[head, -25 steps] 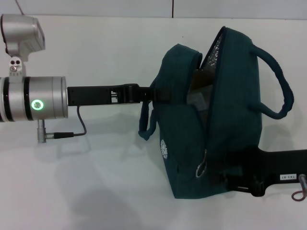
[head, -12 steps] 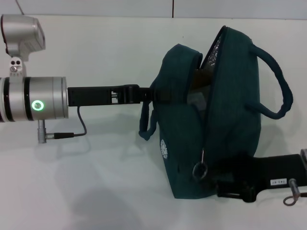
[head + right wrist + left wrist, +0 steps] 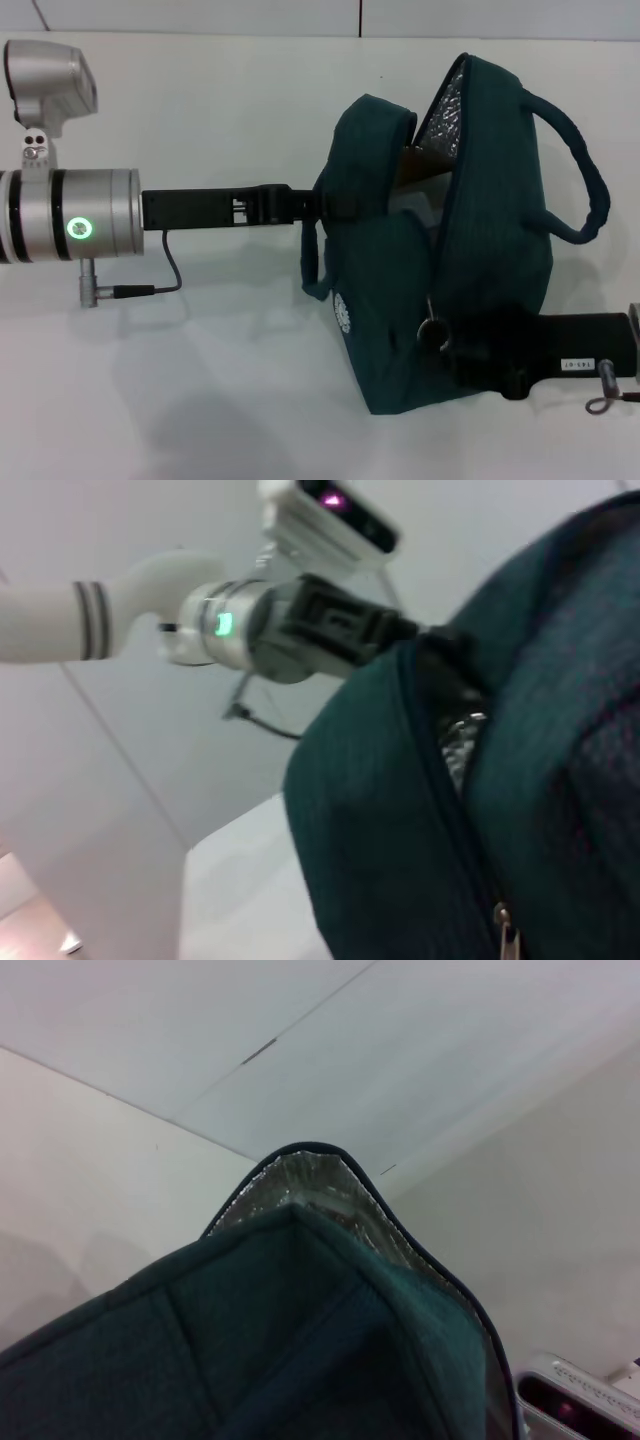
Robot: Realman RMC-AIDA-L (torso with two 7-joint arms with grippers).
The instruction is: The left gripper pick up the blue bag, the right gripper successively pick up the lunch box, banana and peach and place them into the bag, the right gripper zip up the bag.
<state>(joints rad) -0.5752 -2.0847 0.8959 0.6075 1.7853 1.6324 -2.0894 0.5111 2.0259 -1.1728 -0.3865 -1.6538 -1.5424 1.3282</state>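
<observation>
In the head view the left gripper reaches in from nine o'clock, its silver wrist with the green ring light at the far left; its fingers are clamped on the near loop handle of the blue bag, which stands on the white table just right of centre; the bag lies directly at three o'clock of that gripper, touching it. The bag's mouth gapes toward twelve o'clock, silvery lining showing inside; the far handle arcs out at three o'clock. The right gripper comes in from four o'clock, its black body with the white label lying against the bag's lower side, its tip at the zipper pull; whether its fingers are together or apart I cannot tell, as the fabric and dark body hide them.
</observation>
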